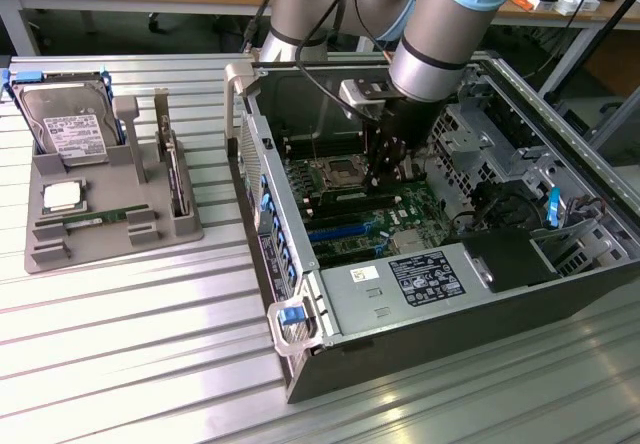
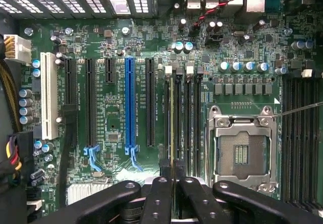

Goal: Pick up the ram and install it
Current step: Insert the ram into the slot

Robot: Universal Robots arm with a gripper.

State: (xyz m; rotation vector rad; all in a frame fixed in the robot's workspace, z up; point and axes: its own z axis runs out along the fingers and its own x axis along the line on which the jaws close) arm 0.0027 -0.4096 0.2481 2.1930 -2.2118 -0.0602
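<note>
Progress: I judge the pick-up done and the install well under way; I have the arm reaching down inside the open computer case [image 1: 440,294], with the gripper [image 2: 172,179] right over the memory slots [image 2: 182,118].
Ram: a thin stick [image 2: 172,120] stands on edge in 1 of the dark slots directly ahead of the fingertips, running straight away from them toward the small capacitors. I see only its narrow top edge, a pale greenish line, so I cannot tell if it is fully seated or if the end latches have closed.
Gripper: nearly shut, the 2 black fingers [image 2: 159,199] pinched close together on the near end of that stick; I judge it has hold of the ram rather than merely touching it.
What is left: as far as I can judge, pressing home and letting go.
Beside the gripper: the empty processor socket [image 2: 242,148], a square metal frame with gold contacts, sits to 1 side of the slots; the long blue expansion slot [image 2: 130,103] and its black and white neighbours lie to the other.
Materials: green matte motherboard [image 2: 116,128] crowded with small silver-topped cans; glossy black plastic slots; bare steel case walls.
Well away from the gripper: a grey moulded parts tray [image 1: 110,214] on the ribbed aluminium table [image 1: 130,354] holds a silver hard drive [image 1: 68,124] with a white label and a square silver chip [image 1: 62,197].
</note>
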